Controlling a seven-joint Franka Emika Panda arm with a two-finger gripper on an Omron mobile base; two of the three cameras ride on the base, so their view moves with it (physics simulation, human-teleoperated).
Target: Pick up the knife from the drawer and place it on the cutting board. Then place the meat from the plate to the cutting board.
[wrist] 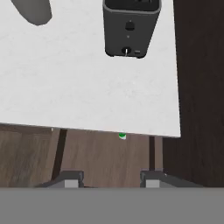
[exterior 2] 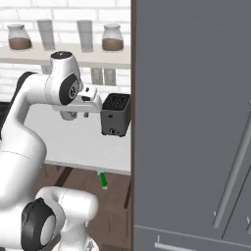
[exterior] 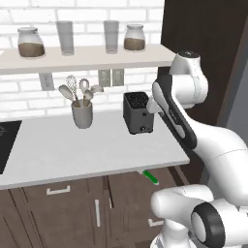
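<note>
A white counter (exterior: pixel 92 150) runs under a white brick wall, with dark wood cabinets (exterior: pixel 63 213) below it and a tall dark panel at its right end. A black hob (exterior: pixel 7 143) is cut off at the counter's left edge. In the right base view a big grey cabinet front (exterior 2: pixel 191 122) with long handles fills the right side. Above the counter hangs a pale shelf (exterior: pixel 87 59).

On the shelf stand two jars (exterior: pixel 31 42) of brown stuff and two empty glasses (exterior: pixel 65 37). A grey crock (exterior: pixel 83 115) near the wall holds a whisk and wooden spoons. A dark toaster (exterior: pixel 138 113) stands toward the counter's right end, its slots empty as far as one can tell.

The knife (exterior: pixel 150 177) shows as a green handle poking out from under the counter's front edge near the right corner (blade hidden beneath the counter). It lies over the brown wood of the drawer (wrist: pixel 105 155), whose sides are hard to make out.

The gripper (wrist: pixel 109 178) hangs above the counter's front edge, pointing down, with its fingertips (wrist: pixel 72 179) standing apart and nothing between them; the green spot sits beyond the gap, untouched.
</note>
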